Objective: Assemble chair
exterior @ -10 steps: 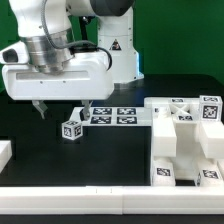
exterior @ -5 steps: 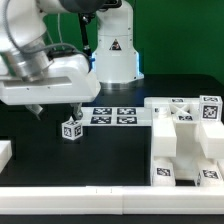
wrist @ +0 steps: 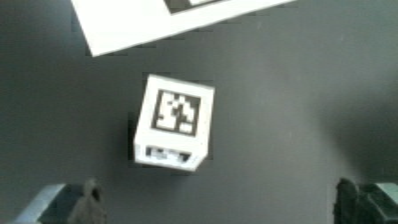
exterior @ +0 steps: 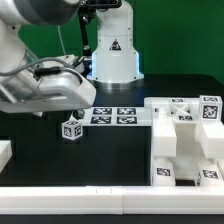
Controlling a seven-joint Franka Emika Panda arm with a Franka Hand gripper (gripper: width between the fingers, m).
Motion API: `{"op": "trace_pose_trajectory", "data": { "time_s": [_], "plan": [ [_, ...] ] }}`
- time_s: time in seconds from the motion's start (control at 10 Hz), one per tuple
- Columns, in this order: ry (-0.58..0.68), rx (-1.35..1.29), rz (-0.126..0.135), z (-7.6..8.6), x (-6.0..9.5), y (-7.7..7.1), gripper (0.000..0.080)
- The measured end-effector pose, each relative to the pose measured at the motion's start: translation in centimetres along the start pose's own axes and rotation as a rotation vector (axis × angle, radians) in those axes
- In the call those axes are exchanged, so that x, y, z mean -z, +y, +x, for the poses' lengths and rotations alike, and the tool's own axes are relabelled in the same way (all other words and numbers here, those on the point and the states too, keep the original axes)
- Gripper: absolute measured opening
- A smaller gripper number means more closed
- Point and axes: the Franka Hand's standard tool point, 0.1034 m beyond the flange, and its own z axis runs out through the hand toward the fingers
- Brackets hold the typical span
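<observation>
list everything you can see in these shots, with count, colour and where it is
small tagged block: one, white, alone on the black table near the marker board's end on the exterior view's left; also seen close in the wrist view
marker board: one, white with black tags, flat on the table mid-scene
chair parts: a cluster, count unclear, white with tags, at the exterior view's right
table: one, black top, white edging at the front
white piece: one, at the exterior view's left edge, cut off
hand: one, dark fingertips, open, over the small block, holding nothing
robot arm: one, white
</observation>
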Motion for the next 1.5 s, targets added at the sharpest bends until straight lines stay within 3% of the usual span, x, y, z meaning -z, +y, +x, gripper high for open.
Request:
{"op": "trace_pose_trajectory", "data": {
  "time_s": [0.1, 0.5, 0.7, 1.1, 1.2, 1.5],
  "plan": [
    [-0.002, -0.021, 0.022, 0.9, 0.1, 0.2, 0.0649],
    [-0.005, -0.015, 0.017, 0.9, -0.1, 0.1, 0.0649],
    [-0.113, -0.139, 0.057, 0.5, -1.5, 1.4, 0.0649],
    [-0.116, -0.137, 0.055, 0.6, -1.9, 1.3, 0.0649],
    [-0.138, -0.163, 0.076, 0.6, -3.0, 1.5, 0.0649],
    [-0.14, -0.16, 0.055, 1.0, -5.5, 1.3, 0.0649]
  ]
}}
